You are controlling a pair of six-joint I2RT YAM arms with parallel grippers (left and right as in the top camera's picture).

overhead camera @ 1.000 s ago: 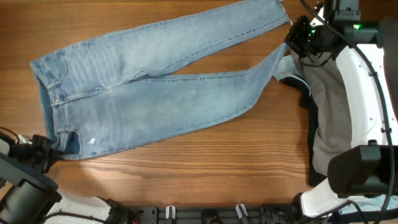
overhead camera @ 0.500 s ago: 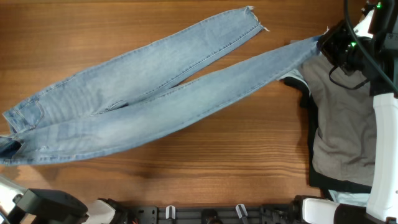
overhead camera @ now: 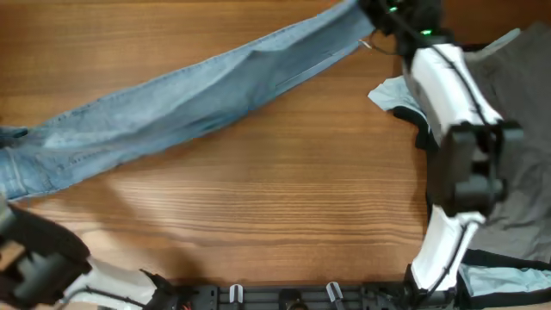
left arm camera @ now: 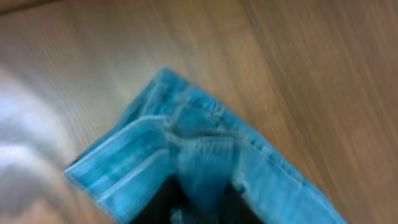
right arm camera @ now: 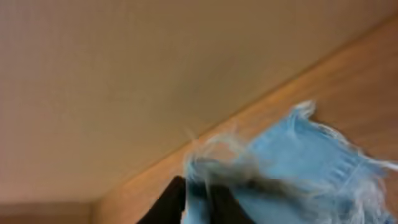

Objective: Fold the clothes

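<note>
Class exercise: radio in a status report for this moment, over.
Left claw opening at jeans waistband; right claw opening at frayed hem. Jeans stretched diagonally across table, legs together. Grey garment heaped at right, not on jeans.

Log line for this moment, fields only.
jeans: stretched diagonally over table, legs stacked | left gripper: opening at waistband | right gripper: opening at frayed hem | grey garment: by right arm
</note>
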